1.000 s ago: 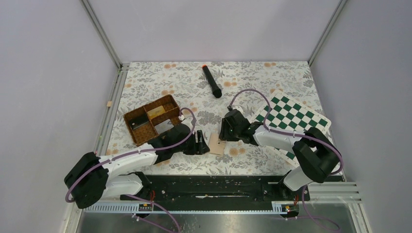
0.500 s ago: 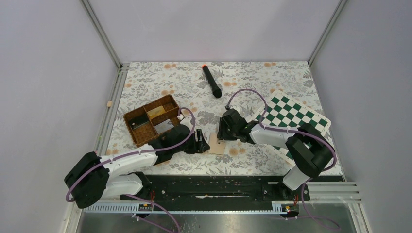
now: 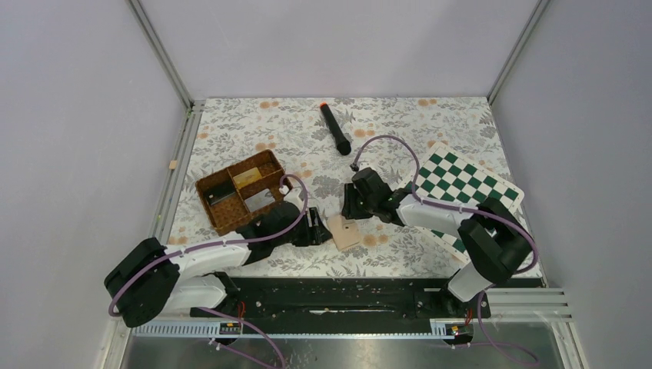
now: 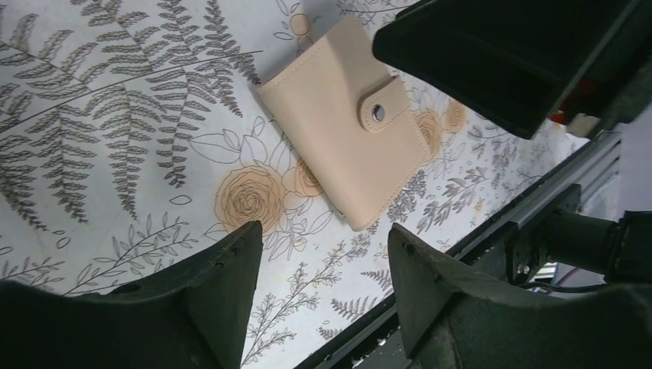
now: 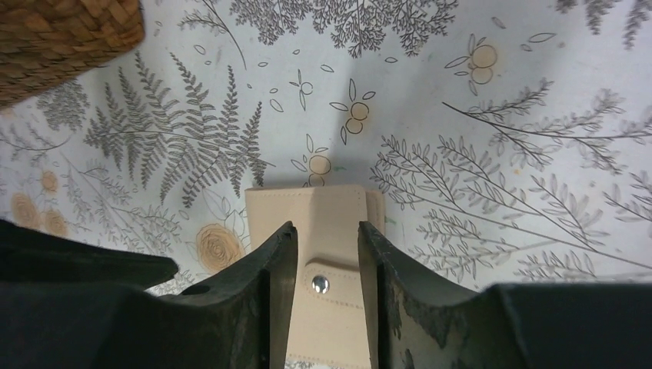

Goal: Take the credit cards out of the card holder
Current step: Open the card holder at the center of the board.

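The card holder (image 3: 344, 231) is a tan sleeve with a snap flap, lying flat and closed on the floral cloth between the two arms. It also shows in the left wrist view (image 4: 346, 131) and the right wrist view (image 5: 323, 207). My right gripper (image 3: 352, 209) hovers over its far end, its jaws a narrow gap apart with the snap flap between them (image 5: 327, 227). My left gripper (image 3: 319, 228) is open and empty just left of the holder (image 4: 323, 231). No credit cards show outside the holder.
A brown woven partitioned basket (image 3: 219, 215) stands to the left, with a yellowish flat piece and a grey piece inside. A green-white chequered board (image 3: 461, 184) lies on the right. A black cylinder with an orange tip (image 3: 334, 129) lies at the back.
My right gripper has moved a little away over the holder's far end. The holder has shifted slightly and shows more. The left gripper stays almost in place.
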`<act>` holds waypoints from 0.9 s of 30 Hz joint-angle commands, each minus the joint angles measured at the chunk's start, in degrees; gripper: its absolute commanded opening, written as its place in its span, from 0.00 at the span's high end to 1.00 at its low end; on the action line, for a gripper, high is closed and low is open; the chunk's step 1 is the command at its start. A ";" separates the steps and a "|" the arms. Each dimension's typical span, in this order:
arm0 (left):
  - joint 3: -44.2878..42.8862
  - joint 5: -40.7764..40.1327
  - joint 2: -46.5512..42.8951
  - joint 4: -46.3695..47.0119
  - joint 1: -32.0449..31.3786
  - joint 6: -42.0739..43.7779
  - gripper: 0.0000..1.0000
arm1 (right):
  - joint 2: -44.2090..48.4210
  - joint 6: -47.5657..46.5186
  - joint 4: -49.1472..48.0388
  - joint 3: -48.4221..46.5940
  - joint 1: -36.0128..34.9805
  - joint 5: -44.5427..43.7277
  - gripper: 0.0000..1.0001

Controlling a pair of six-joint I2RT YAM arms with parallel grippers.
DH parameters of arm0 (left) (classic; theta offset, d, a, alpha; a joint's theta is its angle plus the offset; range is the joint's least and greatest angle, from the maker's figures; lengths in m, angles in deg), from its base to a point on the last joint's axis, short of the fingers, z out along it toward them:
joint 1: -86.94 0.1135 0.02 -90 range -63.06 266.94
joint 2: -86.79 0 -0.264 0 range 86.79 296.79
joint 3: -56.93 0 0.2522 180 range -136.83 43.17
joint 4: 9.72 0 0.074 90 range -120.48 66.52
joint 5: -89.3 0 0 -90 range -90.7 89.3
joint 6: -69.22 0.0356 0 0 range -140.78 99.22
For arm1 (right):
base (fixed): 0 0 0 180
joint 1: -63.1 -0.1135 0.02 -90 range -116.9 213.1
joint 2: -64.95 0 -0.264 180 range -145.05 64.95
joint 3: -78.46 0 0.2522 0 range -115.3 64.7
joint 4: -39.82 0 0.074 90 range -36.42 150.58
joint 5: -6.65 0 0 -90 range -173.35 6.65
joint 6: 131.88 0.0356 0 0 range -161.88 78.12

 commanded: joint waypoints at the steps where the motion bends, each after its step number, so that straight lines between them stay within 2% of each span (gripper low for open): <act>1: 2.35 3.00 0.40 11.53 -0.30 -2.21 0.40 | 6.41 -0.75 3.74 0.76 -1.19 -4.72 0.58; 4: 2.21 3.58 2.36 15.57 -0.17 -2.64 0.44 | 6.97 -1.21 5.38 1.08 -3.25 -8.86 0.56; 11: -2.86 3.44 9.83 11.97 3.49 -5.75 0.57 | 6.75 -0.83 5.54 2.04 -6.13 -15.53 0.54; 15: -4.82 3.54 12.99 11.06 3.86 -5.62 0.59 | 6.63 -0.30 3.55 2.94 -7.98 -17.38 0.55; 23: -3.63 5.37 14.40 17.05 3.84 -6.53 0.68 | 5.49 0.27 -1.38 4.71 -11.90 -21.22 0.55; 27: -3.45 5.75 16.17 19.30 3.86 -6.94 0.68 | 5.14 0.43 -2.15 5.04 -12.96 -22.69 0.55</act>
